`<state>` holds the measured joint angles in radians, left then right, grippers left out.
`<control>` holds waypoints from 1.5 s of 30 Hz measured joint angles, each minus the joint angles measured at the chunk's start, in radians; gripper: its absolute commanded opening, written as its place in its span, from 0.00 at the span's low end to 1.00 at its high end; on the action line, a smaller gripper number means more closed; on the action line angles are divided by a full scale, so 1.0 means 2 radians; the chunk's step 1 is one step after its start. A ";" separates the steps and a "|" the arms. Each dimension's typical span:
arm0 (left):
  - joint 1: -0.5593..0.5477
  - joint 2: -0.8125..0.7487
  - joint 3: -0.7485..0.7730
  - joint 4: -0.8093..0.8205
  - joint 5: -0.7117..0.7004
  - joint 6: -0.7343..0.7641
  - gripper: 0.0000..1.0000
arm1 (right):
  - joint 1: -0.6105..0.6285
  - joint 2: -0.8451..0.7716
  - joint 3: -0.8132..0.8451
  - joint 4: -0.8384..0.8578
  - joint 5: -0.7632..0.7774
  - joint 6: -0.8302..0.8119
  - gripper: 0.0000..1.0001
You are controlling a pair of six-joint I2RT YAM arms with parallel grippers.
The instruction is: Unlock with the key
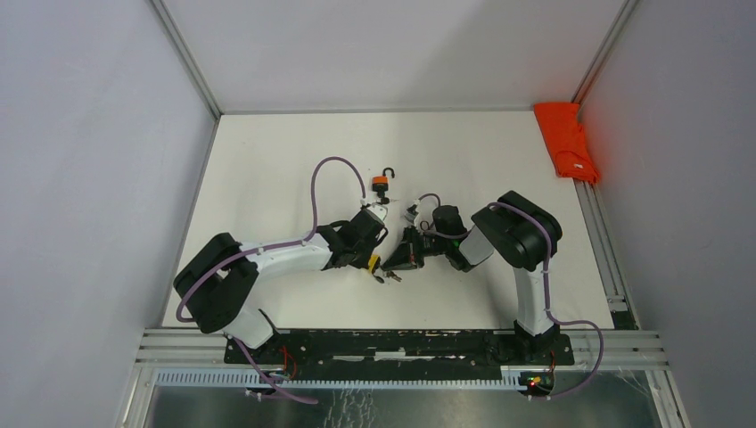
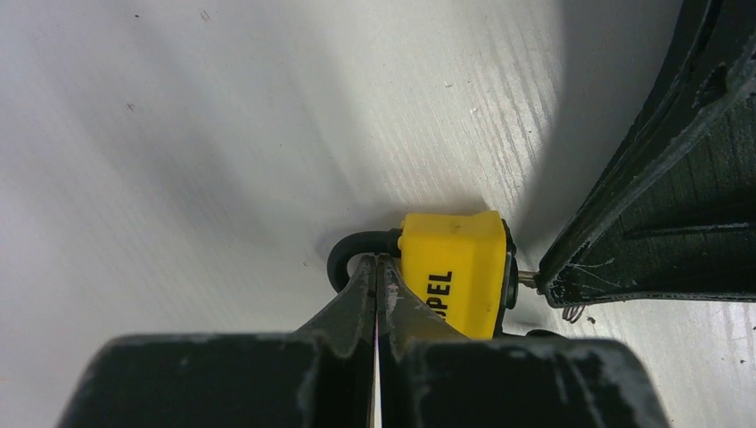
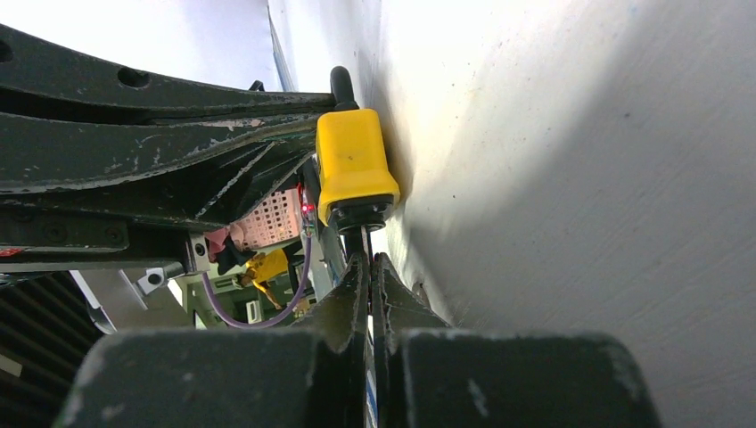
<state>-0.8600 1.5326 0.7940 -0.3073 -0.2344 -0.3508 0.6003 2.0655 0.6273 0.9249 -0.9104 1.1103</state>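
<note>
White table [image 1: 267, 160] between grey walls, both arm bases bolted at its near edge. Stretched from near left toward the middle, the left arm [image 1: 267, 259]; bent up from near right and folded back leftward to meet it, the right arm [image 1: 521, 236]. Folded orange cloth [image 1: 567, 141] at the far right corner, well apart from everything else. Just beyond the meeting point, toward the far side, an orange padlock [image 1: 381, 182] lying on the table with its black hoop swung open, apart from both pincers. Closed left pincer [image 2: 375, 267], tips pressed together at the black shackle [image 2: 343, 254] of a yellow padlock [image 2: 450, 267], held close over the table near its middle. Likewise clamped shut, the right pincer [image 3: 368, 265], gripping the key [image 3: 356, 239], key tip set into the keyhole end of the yellow body. Seen from above, yellow padlock between the two pincers, keyhole end turned toward the right one. Black lettering ending "PEL" on the yellow side.
</note>
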 measured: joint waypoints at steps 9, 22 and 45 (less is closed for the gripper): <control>-0.001 0.004 0.001 -0.001 -0.001 0.000 0.02 | 0.000 0.006 0.004 0.005 -0.008 0.010 0.00; -0.009 0.010 0.007 -0.003 0.005 -0.002 0.02 | 0.000 0.014 0.023 -0.017 -0.030 0.009 0.00; -0.006 0.001 -0.001 -0.015 -0.012 0.002 0.02 | 0.046 -0.037 0.018 -0.085 0.064 -0.095 0.29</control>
<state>-0.8711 1.5349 0.7918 -0.3370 -0.2577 -0.3470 0.6922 1.9923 0.6640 0.7544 -0.7826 0.9195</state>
